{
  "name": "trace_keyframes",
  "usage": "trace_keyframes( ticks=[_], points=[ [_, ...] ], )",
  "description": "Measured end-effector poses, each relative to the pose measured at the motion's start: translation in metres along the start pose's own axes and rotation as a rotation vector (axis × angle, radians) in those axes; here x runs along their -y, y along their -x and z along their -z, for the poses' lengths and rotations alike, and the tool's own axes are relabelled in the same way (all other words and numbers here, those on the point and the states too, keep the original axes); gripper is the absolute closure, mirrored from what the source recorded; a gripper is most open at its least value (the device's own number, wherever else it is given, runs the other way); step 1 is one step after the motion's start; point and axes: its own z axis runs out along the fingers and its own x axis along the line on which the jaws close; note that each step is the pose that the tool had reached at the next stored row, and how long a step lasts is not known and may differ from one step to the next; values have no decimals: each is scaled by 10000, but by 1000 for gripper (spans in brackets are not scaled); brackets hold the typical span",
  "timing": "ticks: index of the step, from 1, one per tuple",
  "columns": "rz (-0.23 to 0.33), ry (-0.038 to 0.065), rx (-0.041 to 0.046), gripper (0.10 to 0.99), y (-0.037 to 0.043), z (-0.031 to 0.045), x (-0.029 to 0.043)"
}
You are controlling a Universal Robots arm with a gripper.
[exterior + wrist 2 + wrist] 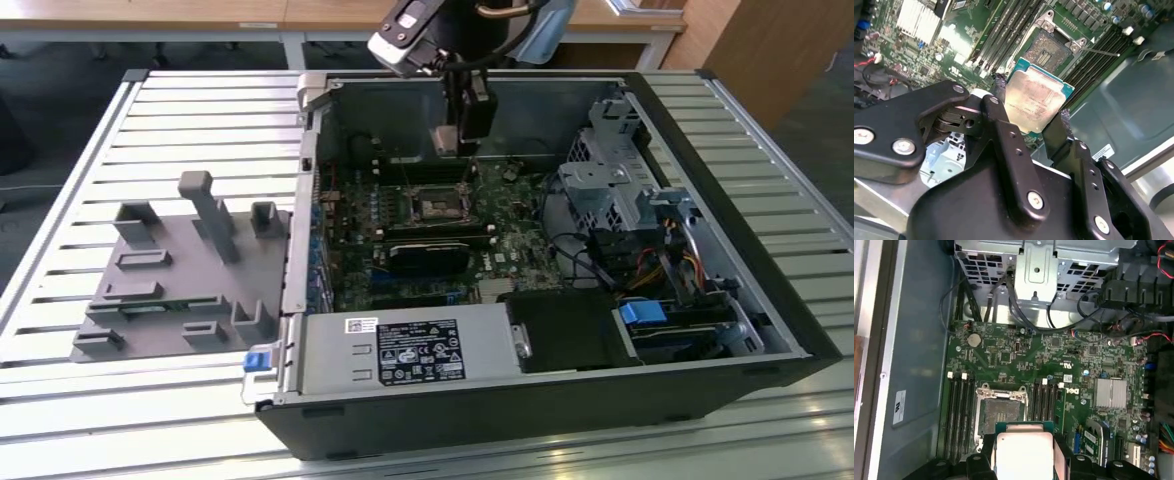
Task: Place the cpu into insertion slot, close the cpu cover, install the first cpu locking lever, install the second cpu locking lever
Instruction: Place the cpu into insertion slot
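My gripper hangs inside the open computer case, shut on the cpu, a flat square chip with a silver-grey top and green edge. In the second wrist view the black fingers press its two opposite sides. The cpu is held well above the green board, higher than the insertion slot and off to one side of it. The insertion slot lies uncovered, its dark centre ringed by a silver rim. A thin locking lever sticks out beside it. I cannot tell the cpu cover apart from that rim.
The black case lies on a slatted metal table, with the labelled power-supply box at its front and a drive cage at the exterior view's right. Long memory slots flank the socket. A grey fixture plate lies outside the case.
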Motion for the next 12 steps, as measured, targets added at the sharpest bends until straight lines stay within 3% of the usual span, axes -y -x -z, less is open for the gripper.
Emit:
trace_keyframes(
  ticks=[6, 12],
  points=[
    [-115, -12, 17, 545, -91, -96, 1],
    [-138, -12, 19, 545, -102, -158, 46]
  ],
)
